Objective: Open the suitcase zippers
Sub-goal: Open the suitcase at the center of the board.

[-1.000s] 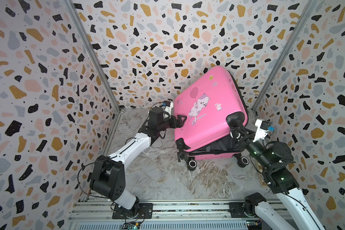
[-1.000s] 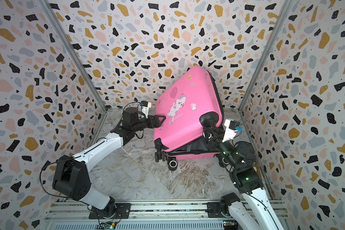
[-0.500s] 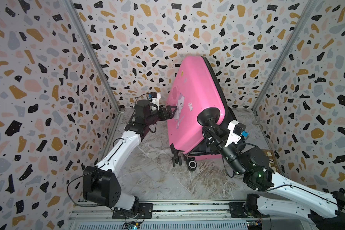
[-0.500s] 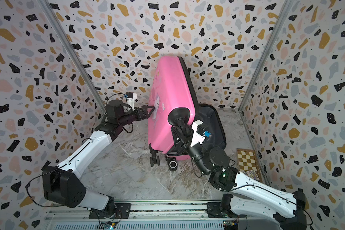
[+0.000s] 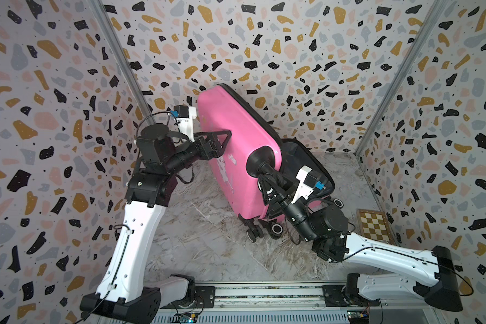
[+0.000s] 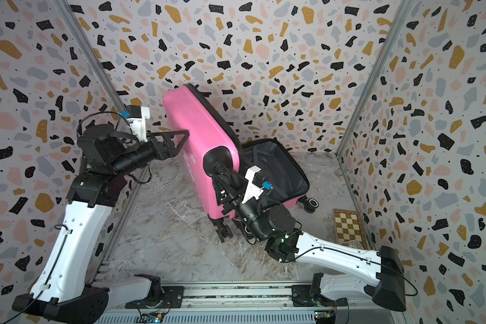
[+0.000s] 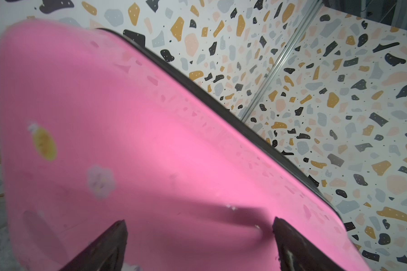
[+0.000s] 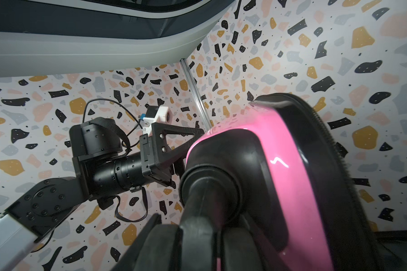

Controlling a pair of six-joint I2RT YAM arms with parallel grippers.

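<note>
In both top views the small glossy pink hard-shell suitcase (image 5: 230, 146) (image 6: 197, 134) sits toward the back of the marble-look worktop (image 5: 208, 246), and it's basically wide open. One shell stands up on edge, and the other half lies flat behind it with its grey fabric lining (image 5: 306, 160) showing. So I'd say the black zipper band (image 5: 250, 109) is undone all the way round, and about all that's left is letting go. The left gripper (image 5: 226, 137) is spread wide with its tips against the pink face, holding nothing. The right gripper (image 5: 270, 179) is clamped on the black caster wheel at the raised shell's corner. A flat wooden chessboard (image 5: 373, 227) lies by the right wall, clear of the case but near the right arm. The back wall is close behind the raised shell.

Left wrist view: pink shell fills most of it, both fingers (image 7: 108, 248) well apart, zipper teeth (image 7: 256, 131) running along a free edge.

Right wrist view: the wheel mount is pinched between the fingers.
</note>
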